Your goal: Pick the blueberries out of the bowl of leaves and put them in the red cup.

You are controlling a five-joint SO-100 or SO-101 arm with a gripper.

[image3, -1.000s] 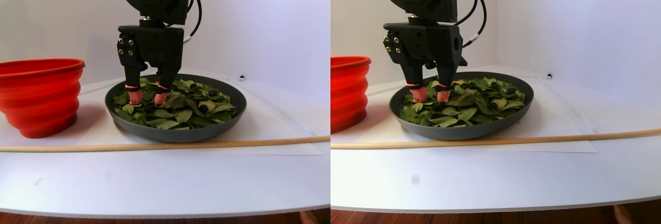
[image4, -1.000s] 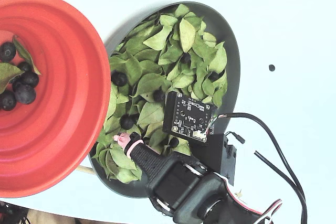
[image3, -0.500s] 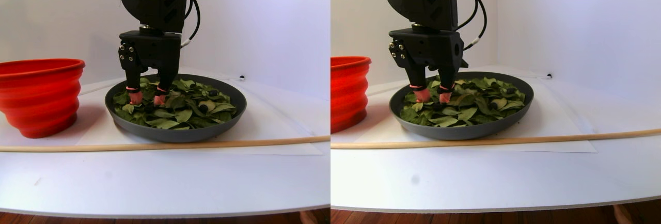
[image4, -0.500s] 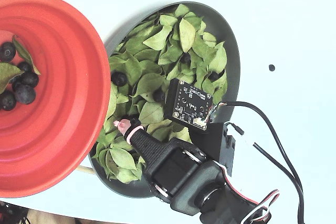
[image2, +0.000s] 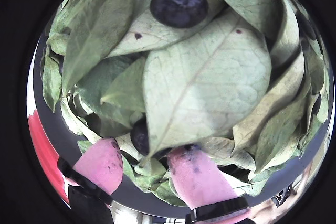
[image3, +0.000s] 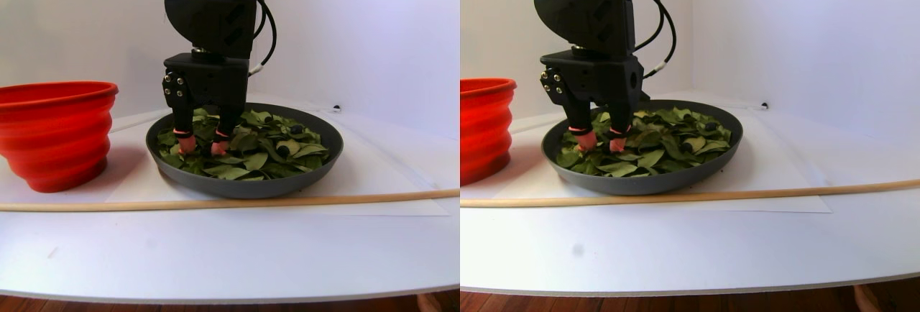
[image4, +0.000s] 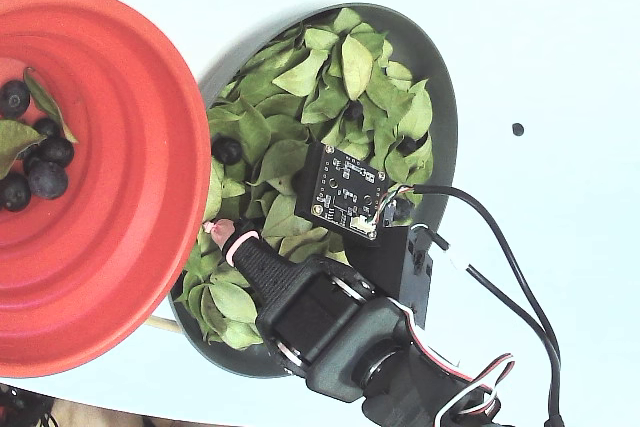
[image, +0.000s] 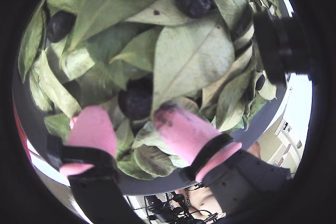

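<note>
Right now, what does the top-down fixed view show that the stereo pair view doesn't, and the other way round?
Only the fixed view looks into the red cup: several blueberries and a couple of leaves lie inside. Only the stereo pair shows more than a short piece of the wooden stick in front of the bowl and the cup's ribbed outer wall. Both show the gripper, fingers apart, down among the bowl's leaves near the cup side.
</note>
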